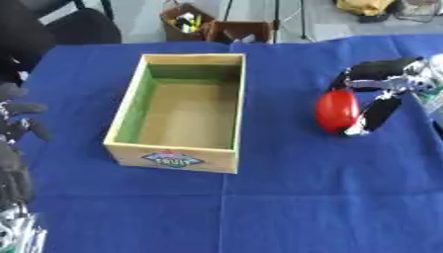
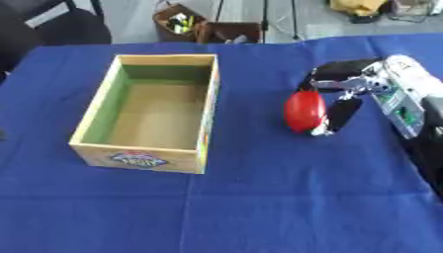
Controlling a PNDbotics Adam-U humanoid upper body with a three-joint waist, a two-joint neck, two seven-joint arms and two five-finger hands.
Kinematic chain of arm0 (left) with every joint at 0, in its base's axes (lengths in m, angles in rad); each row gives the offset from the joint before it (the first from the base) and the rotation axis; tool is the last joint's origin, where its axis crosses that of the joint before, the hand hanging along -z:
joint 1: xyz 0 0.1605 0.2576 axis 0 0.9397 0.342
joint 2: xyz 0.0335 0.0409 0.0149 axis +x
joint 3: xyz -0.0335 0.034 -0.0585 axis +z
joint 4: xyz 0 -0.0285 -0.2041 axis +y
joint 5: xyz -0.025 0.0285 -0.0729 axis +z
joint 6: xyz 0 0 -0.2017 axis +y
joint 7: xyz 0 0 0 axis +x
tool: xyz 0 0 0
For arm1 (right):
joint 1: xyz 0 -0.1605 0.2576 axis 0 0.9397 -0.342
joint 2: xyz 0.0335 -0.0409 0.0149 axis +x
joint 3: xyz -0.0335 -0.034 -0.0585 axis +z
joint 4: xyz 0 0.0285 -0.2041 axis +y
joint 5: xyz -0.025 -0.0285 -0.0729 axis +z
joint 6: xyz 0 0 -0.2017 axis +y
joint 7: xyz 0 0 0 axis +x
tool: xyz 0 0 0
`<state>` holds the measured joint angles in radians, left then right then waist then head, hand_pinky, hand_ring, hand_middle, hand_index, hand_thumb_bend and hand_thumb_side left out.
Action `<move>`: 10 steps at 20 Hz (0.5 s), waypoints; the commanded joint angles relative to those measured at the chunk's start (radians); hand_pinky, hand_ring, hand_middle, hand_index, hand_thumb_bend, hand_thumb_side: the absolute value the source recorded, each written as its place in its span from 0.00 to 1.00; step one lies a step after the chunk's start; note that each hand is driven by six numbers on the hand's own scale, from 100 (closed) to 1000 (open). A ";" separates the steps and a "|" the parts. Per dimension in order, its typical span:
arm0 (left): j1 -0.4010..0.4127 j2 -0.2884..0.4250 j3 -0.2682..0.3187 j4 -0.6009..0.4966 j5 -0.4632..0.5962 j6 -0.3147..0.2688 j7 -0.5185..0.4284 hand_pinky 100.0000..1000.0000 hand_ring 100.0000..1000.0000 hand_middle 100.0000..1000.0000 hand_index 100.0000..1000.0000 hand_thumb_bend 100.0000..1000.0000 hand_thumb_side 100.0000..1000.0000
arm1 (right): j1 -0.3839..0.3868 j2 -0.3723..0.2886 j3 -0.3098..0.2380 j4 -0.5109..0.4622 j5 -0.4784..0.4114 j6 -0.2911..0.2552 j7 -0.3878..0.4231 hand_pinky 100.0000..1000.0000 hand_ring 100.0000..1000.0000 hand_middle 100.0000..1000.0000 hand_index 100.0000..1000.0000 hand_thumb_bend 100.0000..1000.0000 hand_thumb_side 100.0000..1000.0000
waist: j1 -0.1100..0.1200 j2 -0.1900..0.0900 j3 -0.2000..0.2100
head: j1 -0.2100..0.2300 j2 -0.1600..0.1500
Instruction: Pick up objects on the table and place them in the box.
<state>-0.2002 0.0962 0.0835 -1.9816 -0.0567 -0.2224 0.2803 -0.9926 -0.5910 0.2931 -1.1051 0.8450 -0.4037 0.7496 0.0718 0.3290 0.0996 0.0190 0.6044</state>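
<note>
A wooden box (image 1: 131,148) with a green inner wall and a fruit label on its front stands on the blue cloth at centre left; nothing lies inside it. To its right my right hand (image 1: 380,89) reaches in from the right edge, its black fingers and thumb curled round a red rounded object (image 1: 335,110). The red object (image 2: 304,110) sits in the hand just over the cloth, a short way from the box's right wall. My left hand (image 1: 16,123) shows at the left edge, fingers relaxed, holding nothing.
The blue cloth (image 1: 286,197) covers the whole table, with open room in front of the box and to its right. Beyond the far edge stand a brown basket (image 1: 186,22) with small items, and a black chair (image 1: 82,27).
</note>
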 commanded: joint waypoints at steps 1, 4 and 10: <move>-0.007 0.010 -0.003 -0.018 -0.001 -0.001 -0.002 0.20 0.48 0.54 0.65 0.00 0.92 | -0.029 -0.009 -0.036 -0.044 -0.039 -0.122 0.157 0.65 0.63 0.37 0.51 0.04 0.44 | -0.003 -0.017 0.000 | 0.003 -0.004; -0.006 0.011 -0.003 -0.018 -0.001 -0.001 -0.002 0.20 0.48 0.54 0.65 0.00 0.92 | -0.035 -0.010 -0.050 -0.084 -0.080 -0.084 0.157 0.63 0.61 0.35 0.49 0.00 0.49 | -0.003 -0.018 0.000 | 0.003 -0.005; -0.006 0.010 -0.003 -0.018 -0.001 0.000 -0.003 0.20 0.48 0.54 0.65 0.00 0.92 | -0.063 -0.006 -0.076 -0.173 -0.139 -0.014 0.128 0.59 0.56 0.30 0.44 0.00 0.54 | -0.005 -0.020 -0.002 | 0.002 -0.007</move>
<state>-0.2003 0.0961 0.0835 -1.9816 -0.0567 -0.2221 0.2799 -1.0302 -0.5842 0.2338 -1.2419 0.7244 -0.3498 0.8035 0.0710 0.3291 0.0980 0.0197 0.6044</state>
